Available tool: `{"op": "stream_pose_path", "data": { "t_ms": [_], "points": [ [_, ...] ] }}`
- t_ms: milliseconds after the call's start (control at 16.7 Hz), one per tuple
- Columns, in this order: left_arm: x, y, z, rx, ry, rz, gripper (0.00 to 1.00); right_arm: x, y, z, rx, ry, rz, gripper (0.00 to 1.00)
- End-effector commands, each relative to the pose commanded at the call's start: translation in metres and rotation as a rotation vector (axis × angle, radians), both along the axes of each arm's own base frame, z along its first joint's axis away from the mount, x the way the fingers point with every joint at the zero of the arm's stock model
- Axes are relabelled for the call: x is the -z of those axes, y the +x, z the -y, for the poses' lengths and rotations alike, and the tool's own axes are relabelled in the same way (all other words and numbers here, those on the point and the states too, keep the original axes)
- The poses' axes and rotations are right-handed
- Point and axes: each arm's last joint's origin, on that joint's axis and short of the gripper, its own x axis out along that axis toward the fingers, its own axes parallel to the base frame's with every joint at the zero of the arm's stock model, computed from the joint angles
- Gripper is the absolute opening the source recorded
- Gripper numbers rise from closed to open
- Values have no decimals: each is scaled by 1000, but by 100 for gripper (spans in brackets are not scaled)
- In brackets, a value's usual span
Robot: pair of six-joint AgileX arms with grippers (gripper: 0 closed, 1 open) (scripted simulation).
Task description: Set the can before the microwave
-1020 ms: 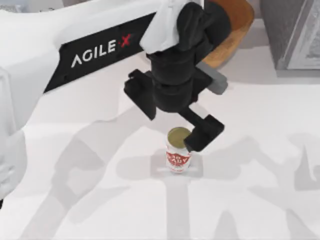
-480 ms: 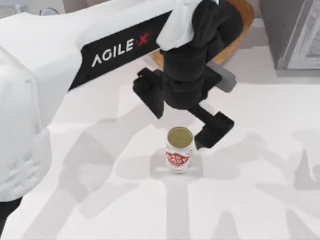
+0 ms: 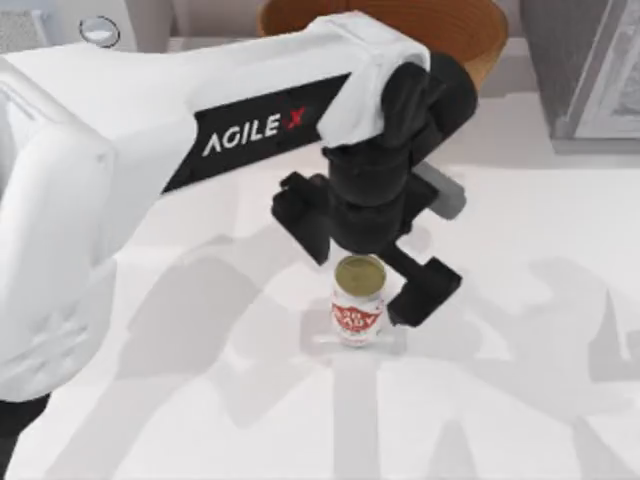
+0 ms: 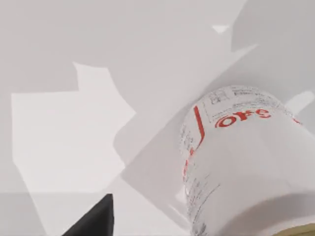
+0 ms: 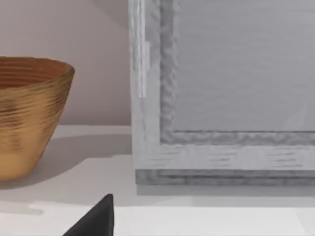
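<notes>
Woven basket (image 5: pixel 27 115) beside grey box (image 5: pixel 221 98)

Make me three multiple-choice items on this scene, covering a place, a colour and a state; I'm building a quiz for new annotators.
1. Where is the can?
A. in the basket
B. on the table, under the left gripper
C. on the grey box

2. What colour is the can's lettering?
A. red
B. blue
C. green

3. How does the can stand?
A. on its side
B. upside down
C. upright

Answers:
B, the top view shows it on the white table between the gripper's fingers.
A, red print shows on the white label.
C, its gold top faces up.
</notes>
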Motion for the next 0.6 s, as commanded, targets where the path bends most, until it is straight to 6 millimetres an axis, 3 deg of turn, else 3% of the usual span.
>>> {"op": "stream_pose_path", "data": {
  "t_ms": [120, 360, 600],
  "points": [
    [12, -1, 0, 0, 2, -2, 100, 0, 0, 0, 0, 0, 0, 100],
    [14, -1, 0, 0, 2, -3, 100, 0, 0, 0, 0, 0, 0, 100],
    [14, -1, 0, 0, 2, -3, 70, 0, 0, 0, 0, 0, 0, 100]
  ]
}}
